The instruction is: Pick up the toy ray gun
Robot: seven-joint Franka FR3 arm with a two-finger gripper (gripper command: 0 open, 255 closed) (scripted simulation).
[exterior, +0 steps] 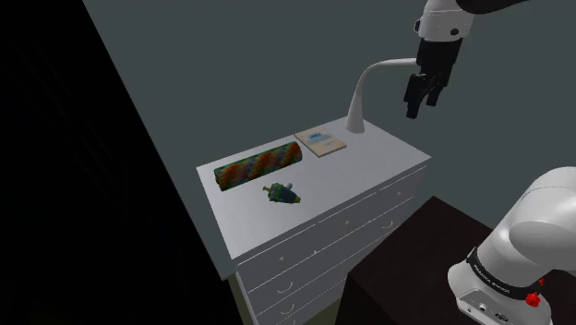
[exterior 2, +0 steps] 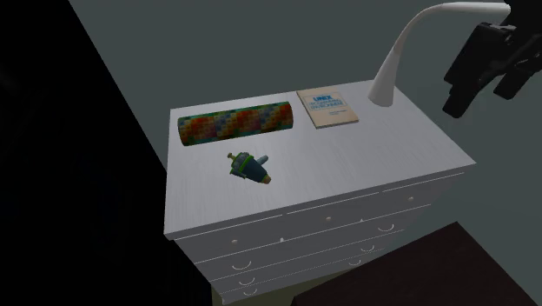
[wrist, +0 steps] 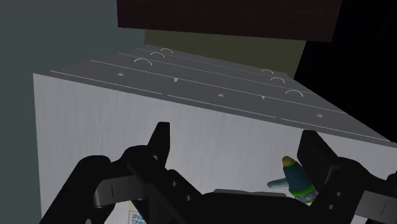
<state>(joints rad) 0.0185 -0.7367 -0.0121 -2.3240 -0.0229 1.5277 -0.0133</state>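
- Gripper [exterior: 422, 103] hovering high over dresser [exterior: 369, 180] nr lamp [exterior: 367, 85], fingers spreading wide, gripping nothing.
- Toy ray gun [exterior: 283, 193] lying on dresser top beside multicolour roll [exterior: 258, 166], well apart from gripper.

White arm [exterior: 540, 208], black gripper [exterior: 420, 108]: our build notes.
We record smooth, rounded white shells on the arm, bulging at the lower link, with dark joints [exterior: 503, 6] between them. A black ring band [exterior: 503, 268] with small pale lettering circles the base segment; a red dot [exterior: 533, 298] sits just under it, and a few small dark spots mark the white housing below. The gripper is black throughout, blocky in the body, with paler lines tracing its panel edges; its two fingers [wrist: 160, 143] are flat, angular slabs with slanted tips.
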